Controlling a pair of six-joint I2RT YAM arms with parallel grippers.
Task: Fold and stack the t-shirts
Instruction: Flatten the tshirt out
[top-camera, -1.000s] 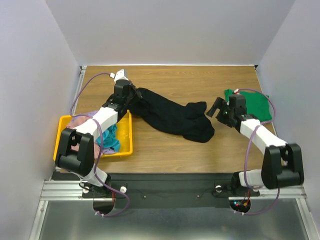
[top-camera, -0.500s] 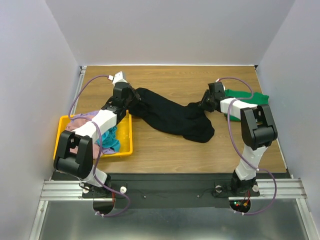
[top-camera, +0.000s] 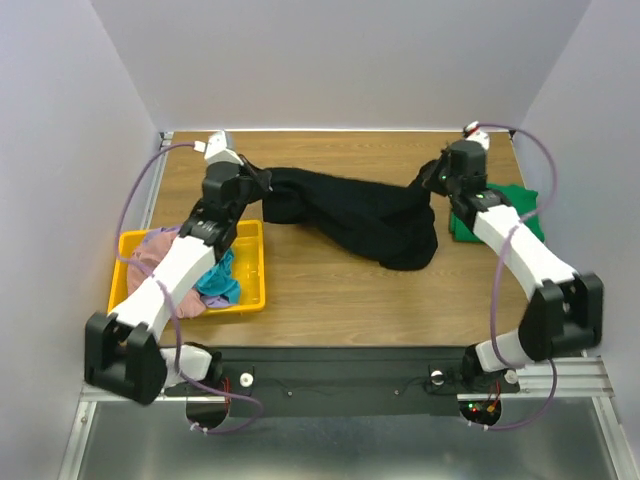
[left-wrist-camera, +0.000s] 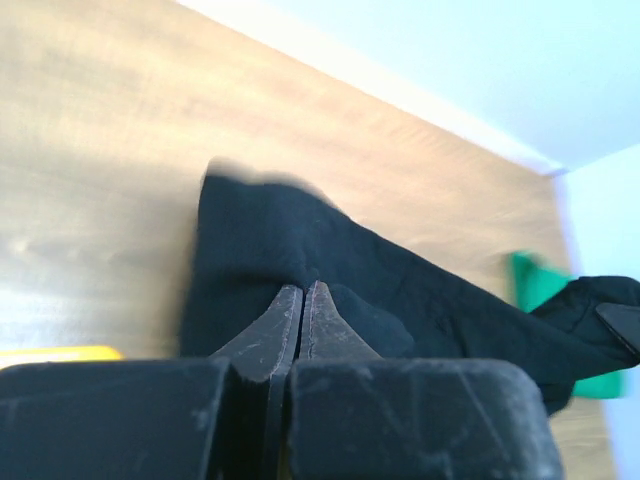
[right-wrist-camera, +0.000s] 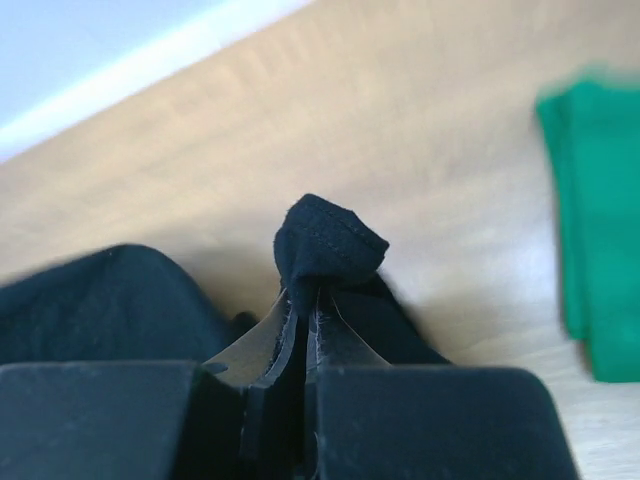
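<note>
Black tee (top-camera: 365, 215) pinched both ends, left gripper (left-wrist-camera: 302, 292) and right gripper (right-wrist-camera: 304, 296) each clamped on it; we spread evenly, no jerking.

No lettering, brand, number or sign can be read in any view: none on the black t-shirt (top-camera: 365, 215), the green t-shirt (right-wrist-camera: 600, 250) or the yellow bin (top-camera: 250, 290)
</note>
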